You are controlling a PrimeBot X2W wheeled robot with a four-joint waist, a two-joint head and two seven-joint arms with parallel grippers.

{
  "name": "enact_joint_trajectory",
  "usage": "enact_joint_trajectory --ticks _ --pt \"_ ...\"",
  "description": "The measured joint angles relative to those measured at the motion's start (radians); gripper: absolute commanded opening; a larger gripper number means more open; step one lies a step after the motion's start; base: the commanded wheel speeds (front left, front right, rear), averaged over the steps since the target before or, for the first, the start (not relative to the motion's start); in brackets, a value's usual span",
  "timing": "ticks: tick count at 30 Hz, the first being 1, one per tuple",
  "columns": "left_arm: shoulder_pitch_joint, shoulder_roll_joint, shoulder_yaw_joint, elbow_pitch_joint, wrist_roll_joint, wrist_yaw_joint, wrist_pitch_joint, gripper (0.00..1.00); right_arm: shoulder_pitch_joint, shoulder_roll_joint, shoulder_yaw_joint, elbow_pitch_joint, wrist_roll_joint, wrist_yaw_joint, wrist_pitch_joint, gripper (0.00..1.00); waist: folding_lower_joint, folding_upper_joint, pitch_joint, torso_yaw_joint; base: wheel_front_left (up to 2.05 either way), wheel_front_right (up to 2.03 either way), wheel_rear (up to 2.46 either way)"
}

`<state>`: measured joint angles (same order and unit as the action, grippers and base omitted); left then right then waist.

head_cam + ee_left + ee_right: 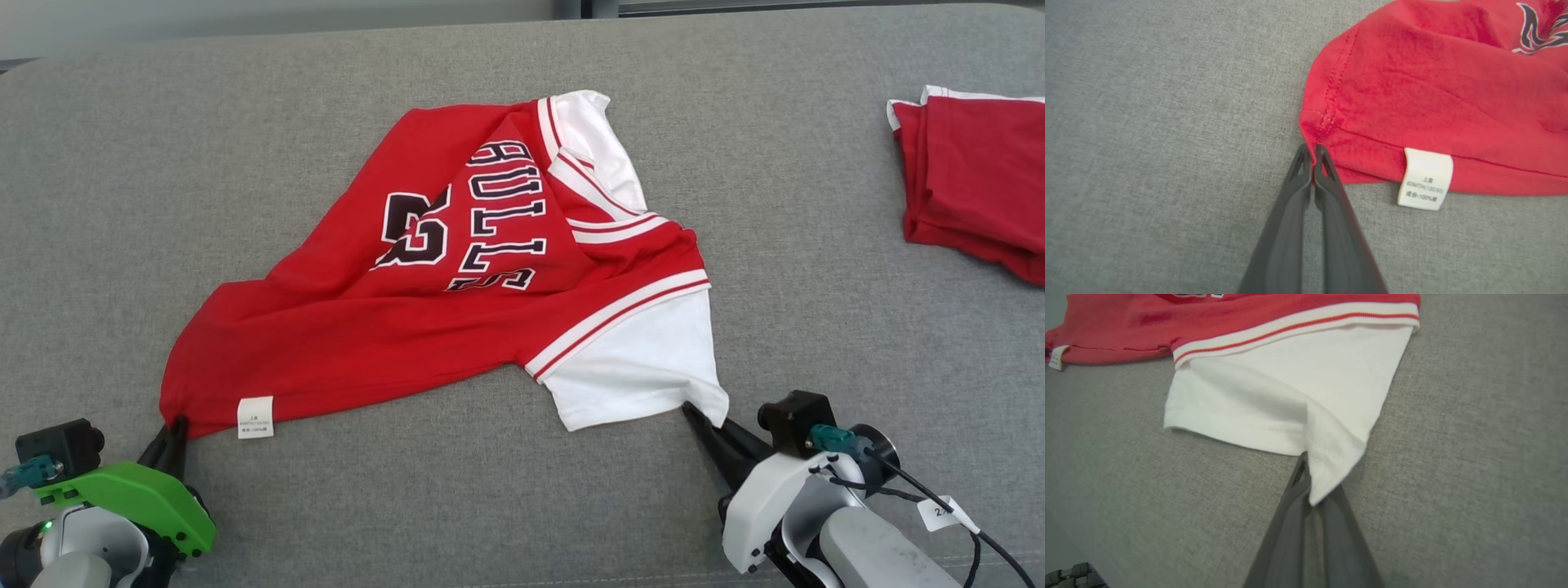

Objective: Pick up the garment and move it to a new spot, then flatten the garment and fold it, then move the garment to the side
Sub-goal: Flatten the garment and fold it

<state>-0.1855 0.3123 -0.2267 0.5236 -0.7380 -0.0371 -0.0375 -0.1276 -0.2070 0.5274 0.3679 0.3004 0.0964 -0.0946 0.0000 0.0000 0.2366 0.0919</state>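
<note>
At the near left, the left gripper (175, 426) has its two dark fingers pressed together on the lower hem corner of the garment (457, 269). Just beside that corner a small white care label (255, 417) hangs off the red hem. At the near right, the right gripper (694, 412) pinches the corner of the white sleeve (645, 359), and the cloth bunches into a fold where the fingers meet it.

The garment is a red jersey with white sleeves, red-and-white striped trim and dark lettering and a number. It lies crumpled and skewed near the middle of the grey fabric surface (816, 286). Its body runs from the left gripper up toward the far centre, where the second white sleeve (600, 143) is rumpled.

Well apart at the far right, a folded red cloth (971, 180) with a white edge rests on the same surface.
</note>
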Motion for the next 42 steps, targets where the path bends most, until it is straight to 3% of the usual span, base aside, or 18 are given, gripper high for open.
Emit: enact_joint_trajectory --ticks 7,9,10,14,15,17,30,31,32,33,37,42 --pt "-0.001 -0.002 0.001 0.000 -0.007 -0.004 -0.001 0.00 -0.008 0.006 0.001 0.007 0.000 0.000 0.000 0.00 0.0000 0.0000 0.004 0.001 0.00 0.00 0.00" --pt "-0.002 -0.003 0.002 -0.001 -0.007 -0.006 -0.008 0.17 -0.009 0.006 0.001 0.008 0.000 0.000 -0.001 0.00 0.0000 0.0000 0.005 0.001 0.00 0.00 0.00" --pt "-0.002 -0.003 0.002 -0.001 -0.007 -0.006 -0.008 0.17 -0.010 0.006 0.001 0.009 0.000 0.000 -0.001 0.00 0.0000 0.0000 0.005 0.001 0.00 0.00 0.00" --pt "-0.004 -0.003 0.003 0.000 -0.007 -0.006 -0.008 0.49 -0.014 0.007 0.002 0.014 0.000 0.001 -0.002 0.00 0.0000 0.0000 0.005 0.001 0.00 0.00 0.00" --pt "-0.004 -0.003 0.002 0.000 -0.007 -0.006 -0.009 0.78 -0.015 0.007 0.003 0.016 0.000 0.001 -0.002 0.00 0.0000 0.0000 0.005 0.000 0.00 0.00 0.00" --pt "-0.006 -0.003 0.002 -0.001 -0.007 -0.006 -0.009 1.00 -0.018 0.008 0.003 0.019 0.001 0.002 -0.003 0.00 0.0000 0.0000 0.004 -0.001 0.00 0.00 0.00" --pt "-0.040 -0.001 -0.005 0.013 -0.006 -0.006 -0.007 1.00 -0.028 0.015 0.008 0.034 0.008 0.008 -0.012 0.00 0.0000 0.0000 0.002 -0.012 0.00 0.00 0.00" --pt "-0.040 -0.001 -0.006 0.015 -0.006 -0.006 -0.006 0.97 -0.028 0.015 0.009 0.035 0.008 0.008 -0.012 0.00 0.0000 0.0000 0.001 -0.014 0.00 0.00 0.00" --pt "-0.040 -0.001 -0.006 0.016 -0.006 -0.006 -0.006 0.82 -0.028 0.016 0.009 0.036 0.009 0.008 -0.012 0.00 0.0000 0.0000 0.001 -0.015 0.00 0.00 0.00" --pt "-0.040 -0.001 -0.006 0.017 -0.006 -0.006 -0.005 0.73 -0.028 0.017 0.009 0.037 0.009 0.008 -0.012 0.00 0.0000 0.0000 0.001 -0.017 0.00 0.00 0.00" --pt "-0.041 -0.002 -0.007 0.021 -0.005 -0.006 0.002 0.75 -0.028 0.017 0.011 0.042 0.009 0.008 -0.020 0.00 0.0000 0.0000 0.000 -0.023 0.00 0.00 0.00" --pt "-0.042 -0.002 -0.008 0.028 -0.006 -0.006 0.002 0.38 -0.028 0.018 0.013 0.045 0.009 0.008 -0.021 0.00 0.0000 0.0000 -0.001 -0.028 0.00 0.00 0.00"
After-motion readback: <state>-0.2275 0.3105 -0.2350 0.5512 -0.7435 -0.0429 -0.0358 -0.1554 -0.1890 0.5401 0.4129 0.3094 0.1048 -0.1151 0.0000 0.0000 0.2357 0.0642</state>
